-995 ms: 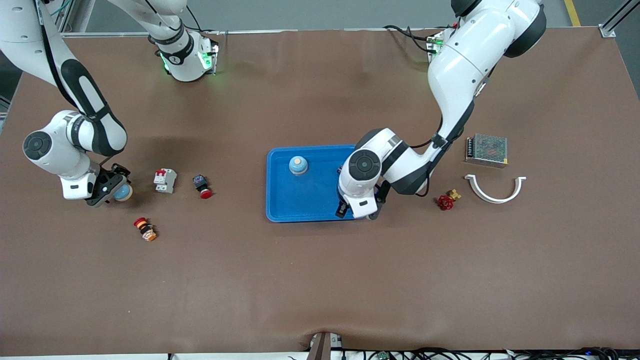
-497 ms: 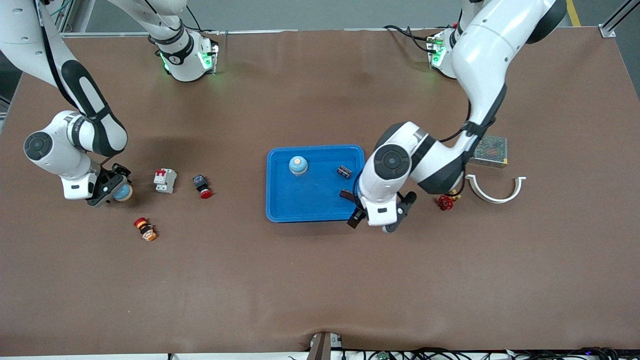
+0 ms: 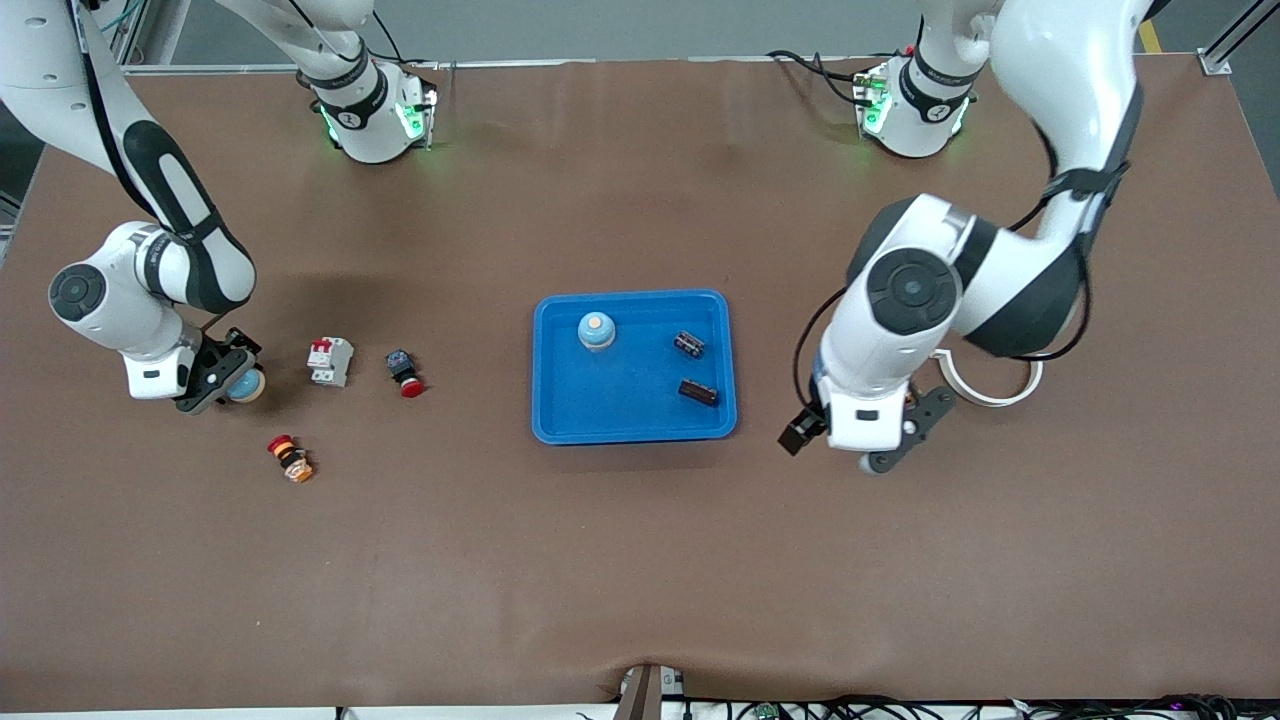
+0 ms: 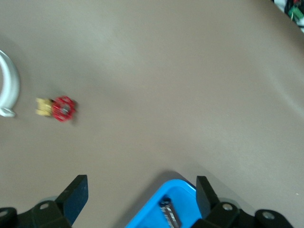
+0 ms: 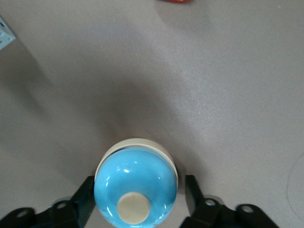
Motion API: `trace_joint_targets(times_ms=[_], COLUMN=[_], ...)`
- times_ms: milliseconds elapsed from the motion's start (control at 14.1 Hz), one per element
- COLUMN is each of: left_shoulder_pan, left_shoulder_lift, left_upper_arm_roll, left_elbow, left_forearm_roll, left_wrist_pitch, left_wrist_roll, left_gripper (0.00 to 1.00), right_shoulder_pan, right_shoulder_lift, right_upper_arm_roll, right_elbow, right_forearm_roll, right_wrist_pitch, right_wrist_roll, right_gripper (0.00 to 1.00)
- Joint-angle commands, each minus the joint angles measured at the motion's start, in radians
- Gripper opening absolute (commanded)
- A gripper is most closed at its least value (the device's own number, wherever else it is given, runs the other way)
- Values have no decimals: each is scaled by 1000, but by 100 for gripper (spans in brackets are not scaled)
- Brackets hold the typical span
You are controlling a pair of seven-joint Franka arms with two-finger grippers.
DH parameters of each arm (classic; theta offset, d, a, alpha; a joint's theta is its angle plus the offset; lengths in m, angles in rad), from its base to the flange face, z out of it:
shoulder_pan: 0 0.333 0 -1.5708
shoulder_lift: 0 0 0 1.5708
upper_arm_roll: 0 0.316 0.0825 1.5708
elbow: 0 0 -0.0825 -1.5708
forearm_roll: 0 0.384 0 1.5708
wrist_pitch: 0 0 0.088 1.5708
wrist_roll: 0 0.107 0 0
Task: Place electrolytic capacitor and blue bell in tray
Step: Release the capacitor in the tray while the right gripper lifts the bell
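The blue tray [image 3: 560,425] already carries one bell and two dark parts; left hand [image 3: 858,447] is spread beside it, moving away; right hand [image 3: 222,380], toward the right arm's end, straddles the blue bell [image 5: 136,190], fingers [image 5: 85,197] not visibly pinching; next, squeeze and lift.

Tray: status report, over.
Left pincer open, empty, beside tray. Right pincer at blue bell on table. Tray holds another bell, two dark parts. Breaker, red button between bell and tray.

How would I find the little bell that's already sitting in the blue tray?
Find the blue tray in the middle of the table. Inside, toward the robots' bases, sits the bell, a pale blue dome with a tan button on top. Its tray neighbours are small, dark blocks.
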Motion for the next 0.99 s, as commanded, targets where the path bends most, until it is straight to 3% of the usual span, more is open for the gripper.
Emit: trace_joint_targets(times_ms=[0, 142, 426, 711, 924], left_shoulder_pan=[49, 107, 181, 220, 218], left_shoulder_lift=[-74, -120, -189, -229, -259], left_upper_arm_roll=[3, -6, -6, -6, 0], left_elbow=[-22, -22, -22, -22, -22], left_forearm_roll=[-5, -13, -17, -29, -29], left_wrist_pitch=[-50, -82, -129, -191, -192], left_wrist_roll=[98, 207, 469, 675, 693], left_gripper=[100, 100, 100, 100, 100], right_shoulder_pan=[-13, -12, -7, 12, 117], right_shoulder_lift=[-1, -1, -9, -21, -29], right_upper_arm_roll=[22, 28, 63, 140, 140], right_elbow=[-1, 0, 33, 268, 478], right_forearm_roll=[4, 6, 6, 46, 32], right_wrist_pitch=[4, 2, -39, -374, -630], right_wrist_roll=[-1, 1, 1, 51, 197], right_gripper=[58, 44, 41, 41, 41])
